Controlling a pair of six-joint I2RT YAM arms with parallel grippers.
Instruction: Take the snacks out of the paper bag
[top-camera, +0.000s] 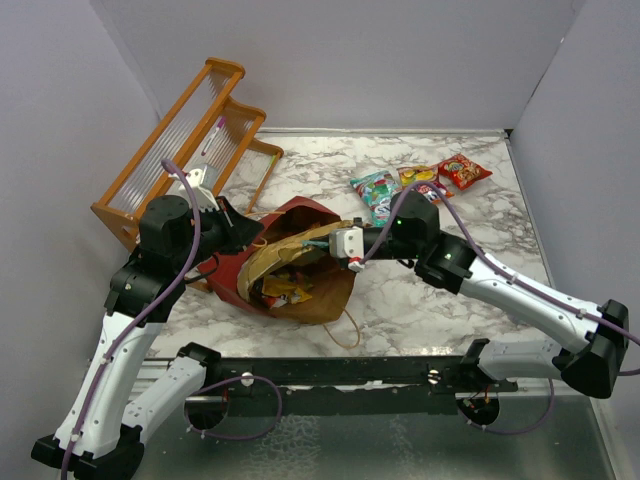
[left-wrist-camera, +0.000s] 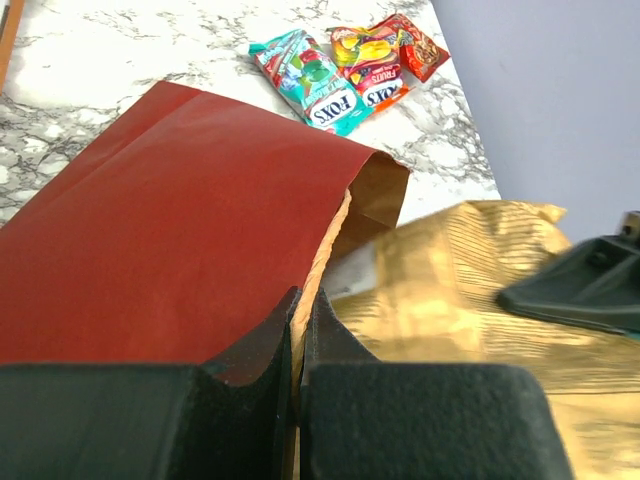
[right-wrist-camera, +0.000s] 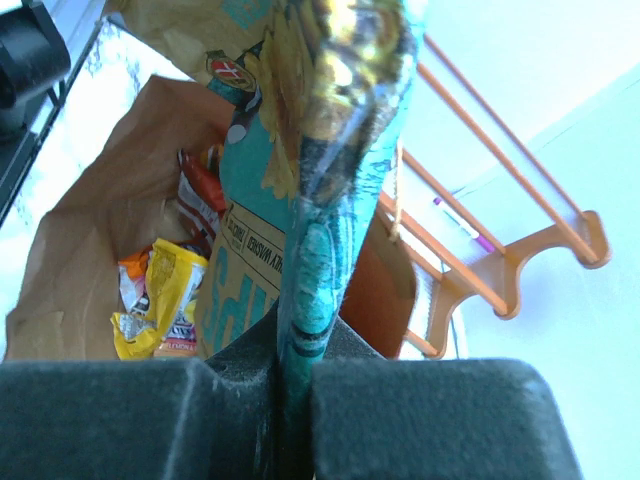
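The red paper bag (top-camera: 232, 277) stands on the marble table, mouth open upward. My left gripper (top-camera: 243, 232) is shut on the bag's upper rim (left-wrist-camera: 322, 245), the paper edge pinched between its fingers. My right gripper (top-camera: 336, 243) is at the mouth, shut on the teal sealed edge of a large gold-tan chip bag (right-wrist-camera: 300, 110), which is partly out of the mouth (top-camera: 290, 246). Yellow (right-wrist-camera: 165, 295) and red (right-wrist-camera: 200, 190) packets lie inside the bag. A teal packet (top-camera: 376, 190), an orange-yellow one (top-camera: 420, 180) and a red one (top-camera: 464, 171) lie on the table at the back right.
An orange wooden rack (top-camera: 190, 130) holding a purple pen (top-camera: 216, 130) leans at the back left, close behind the left arm. A twine handle (top-camera: 346, 330) trails from the bag toward the table's near edge. Grey walls enclose the table on three sides.
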